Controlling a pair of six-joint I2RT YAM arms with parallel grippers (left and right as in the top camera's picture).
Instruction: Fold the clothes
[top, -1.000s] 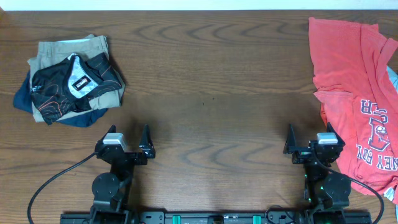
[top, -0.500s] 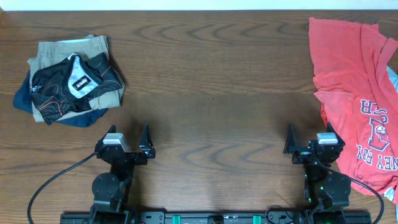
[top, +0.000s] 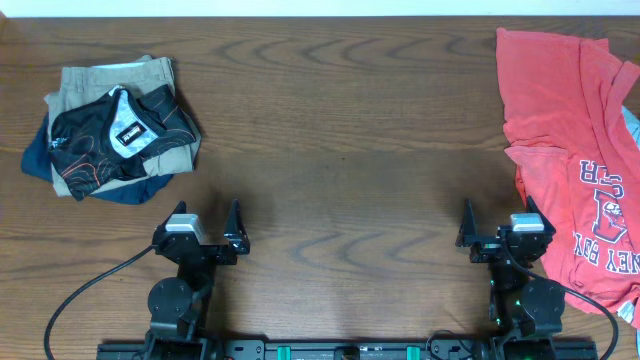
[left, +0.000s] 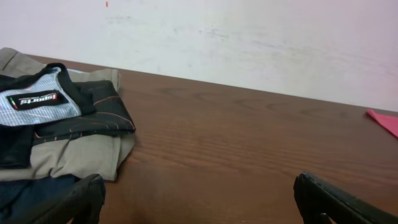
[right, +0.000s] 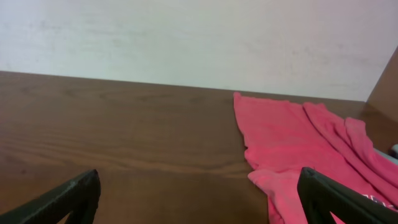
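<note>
The left gripper (top: 208, 213) is sitting at the lower left of the overhead frame with its fingers spread wide and pinching nothing. In its wrist view the two dark fingertips (left: 78, 200) are showing at the bottom corners with only bare wood between them. The right gripper (top: 498, 215) is sitting at the lower right, likewise spread wide and empty. Both are pointing toward the top of the frame, well above the brown wooden table (top: 340, 130).

Just beside the right gripper, the coral-red T-shirt (top: 565, 150) is lying rumpled and unfolded along the right edge of the frame. It is running from the upper right corner down to the lower right, and its white and dark-blue lettering (top: 602, 215) is facing up. Part of it is running past the frame edge.

Well apart, at the upper left, a pile of folded garments (top: 115, 130) is resting on the table: a black sports piece on top, beige fabric under it and dark blue at the bottom. A black cable (top: 85, 290) is curving at the lower left.
</note>
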